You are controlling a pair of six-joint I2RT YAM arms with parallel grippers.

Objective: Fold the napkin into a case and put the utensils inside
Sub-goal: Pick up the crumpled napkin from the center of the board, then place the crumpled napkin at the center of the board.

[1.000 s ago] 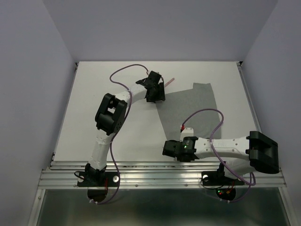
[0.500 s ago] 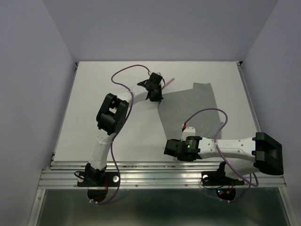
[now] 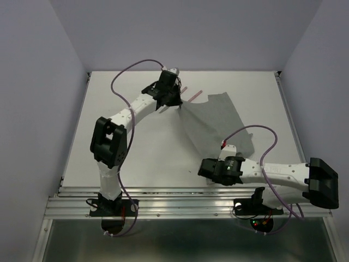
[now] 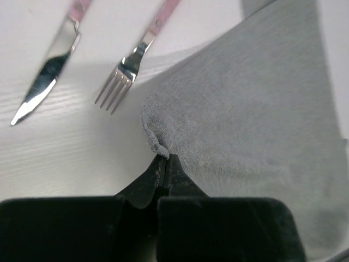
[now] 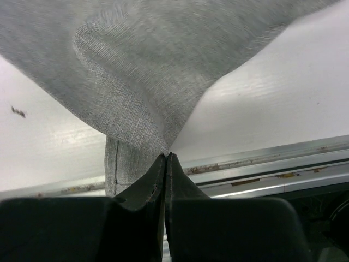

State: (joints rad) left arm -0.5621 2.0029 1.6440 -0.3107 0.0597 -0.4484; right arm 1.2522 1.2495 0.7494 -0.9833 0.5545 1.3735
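Item: grey napkin (image 3: 215, 121), one sheet, unfolded, lying toward the right of the white table (image 3: 136, 147) and pulled up off the surface at two corners, so that the cloth runs slantwise between the two arms with creases along it. Left gripper (image 4: 165, 161): fingers pressed together on the napkin's far-left corner, a small pucker of cloth showing just above the tips. Right gripper (image 5: 166, 157): fingers likewise clamped on the near corner, the cloth draping up and away from them, with a hemmed flap hanging beside the tips above the metal rail (image 5: 262, 158) at the table's near edge. Utensils: knife (image 4: 46, 82) and fork (image 4: 128, 71), pink handles, metal ends, lying flat on the bare table just beyond the left-held corner, side by side and apart, neither on the cloth.
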